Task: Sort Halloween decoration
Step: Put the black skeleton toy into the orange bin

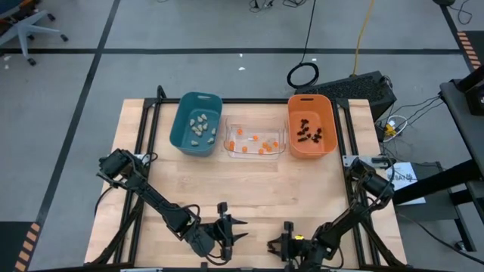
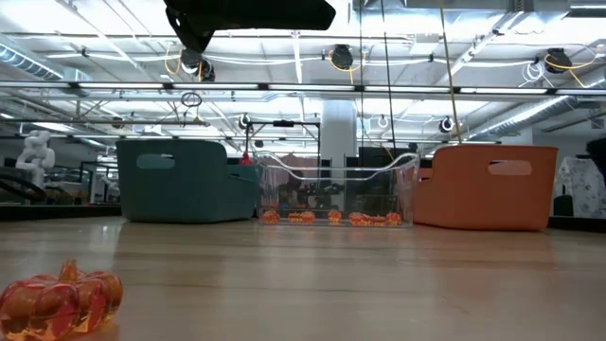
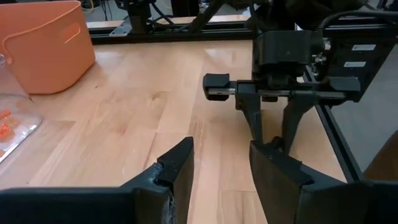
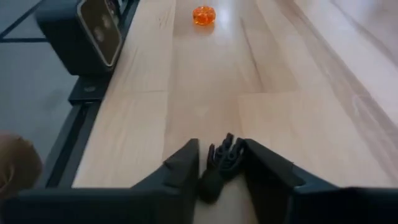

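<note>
Your right gripper (image 4: 221,165) sits at the table's (image 1: 249,196) near edge, right of centre, with a black spider (image 4: 221,167) between its fingers. The jaws stand narrowly apart around it and look to be touching its sides, but I judge the grip unproven. The spider's long axis runs along the fingers, legs pointing out past the tips, body back toward the palm.

Watch for these:
- The hold is on thin, springy legs. If you lift fast, the spider could slip or twist out and drop over the near edge.
- The orange bin (image 1: 311,125), where the other spiders lie, is at the far right. A long carry on a weak pinch risks a drop short of it, or into the clear bin (image 1: 255,141) beside it.
- Your left gripper (image 1: 236,229) waits just to the left, jaws partly open and empty. Swing wide and the two could clash.

A loose pumpkin (image 4: 203,15) lies along the near edge too, well apart from the spider. The pale lumps are in the teal bin (image 1: 197,123).
</note>
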Available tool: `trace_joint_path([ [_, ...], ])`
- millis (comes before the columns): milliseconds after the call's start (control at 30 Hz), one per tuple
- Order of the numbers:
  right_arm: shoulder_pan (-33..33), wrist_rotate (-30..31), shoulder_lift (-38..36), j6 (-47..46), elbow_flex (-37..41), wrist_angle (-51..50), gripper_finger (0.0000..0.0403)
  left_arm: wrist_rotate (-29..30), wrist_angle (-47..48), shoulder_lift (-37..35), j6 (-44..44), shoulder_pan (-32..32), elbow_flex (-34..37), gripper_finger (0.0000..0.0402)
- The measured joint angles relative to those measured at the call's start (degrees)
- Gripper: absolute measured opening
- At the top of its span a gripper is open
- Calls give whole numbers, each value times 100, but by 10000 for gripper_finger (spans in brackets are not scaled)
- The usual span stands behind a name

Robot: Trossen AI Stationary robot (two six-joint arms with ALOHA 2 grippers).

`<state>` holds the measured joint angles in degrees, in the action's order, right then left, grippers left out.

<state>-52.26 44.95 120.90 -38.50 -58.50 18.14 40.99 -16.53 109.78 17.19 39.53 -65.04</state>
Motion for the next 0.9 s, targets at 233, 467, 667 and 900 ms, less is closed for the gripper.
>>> trace_joint_path([
  [233,155,-13,2,420,0,-130,23,-28,2,0,164,-2,0,154],
  [467,282,-51,-80,997,10,-191,21,-320,0,-2,65,54,0,154],
  [667,305,-174,-725,1480,48,-822,16,-684,194,-119,48,77,0,154],
  [900,309,-151,-1896,1328,35,-2551,15,-364,1027,-314,50,70,0,154],
])
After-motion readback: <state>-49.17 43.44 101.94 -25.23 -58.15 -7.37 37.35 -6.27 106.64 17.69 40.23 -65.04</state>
